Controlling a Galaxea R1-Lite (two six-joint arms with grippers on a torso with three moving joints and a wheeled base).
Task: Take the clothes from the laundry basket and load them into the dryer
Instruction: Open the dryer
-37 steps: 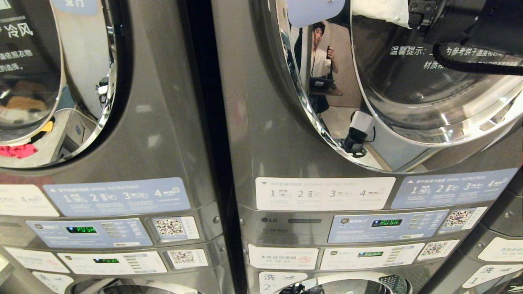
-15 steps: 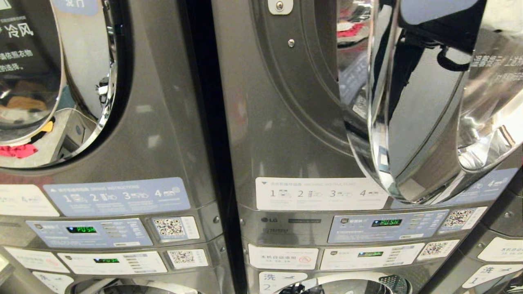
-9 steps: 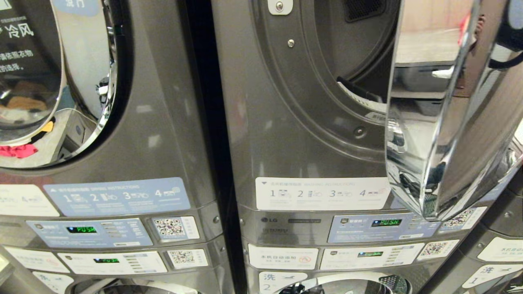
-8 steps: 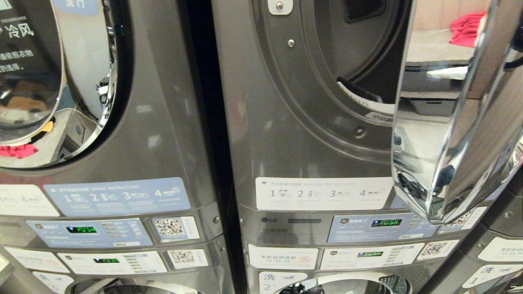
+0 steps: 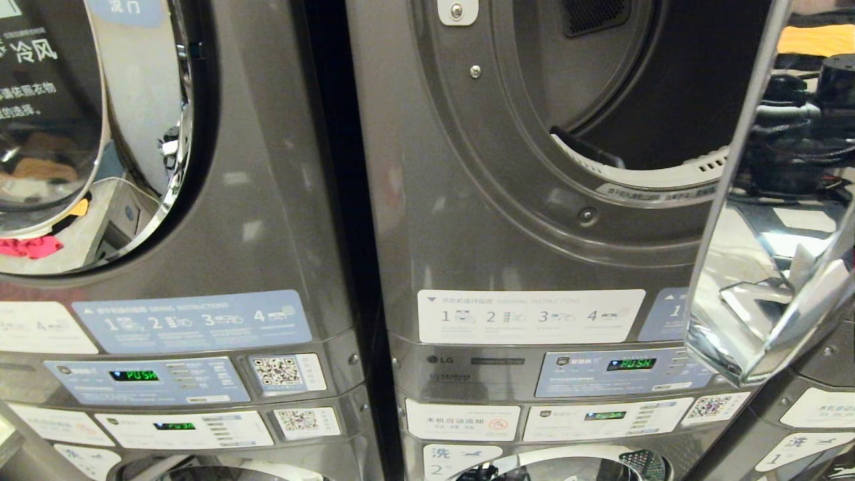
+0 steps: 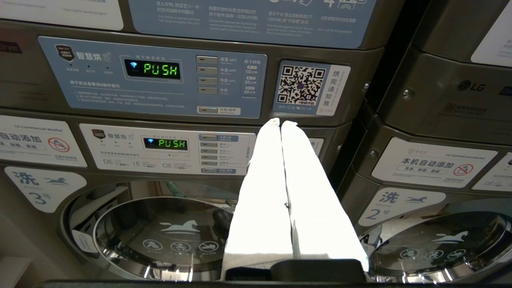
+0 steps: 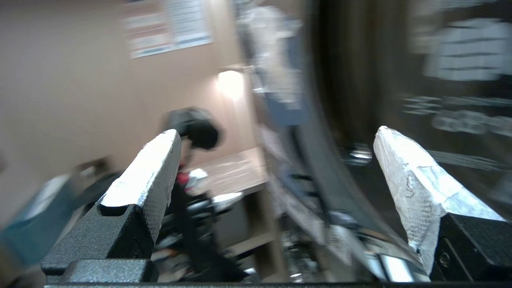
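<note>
Grey dryer point(image 5: 481, 200): I see its chrome door point(image 5: 768, 267) swung wide. Right gripper point(image 7: 276, 176) fingers spread, holding nothing; left gripper point(image 6: 282, 126) fingers pressed together, parked low.

A self-service laundromat: stacked commercial machines point(image 5: 280, 220) stand side by side, bearing instruction stickers point(image 5: 531, 316), QR codes point(image 5: 277, 371) and "PUSH" displays point(image 5: 133, 375).

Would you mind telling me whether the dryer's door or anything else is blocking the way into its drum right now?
Nothing visible blocks it. The dryer door stands swung out to the right, leaving the drum opening exposed and dark inside. No clothes or basket show directly in any view. The right hand is open and empty beside the door.
</note>
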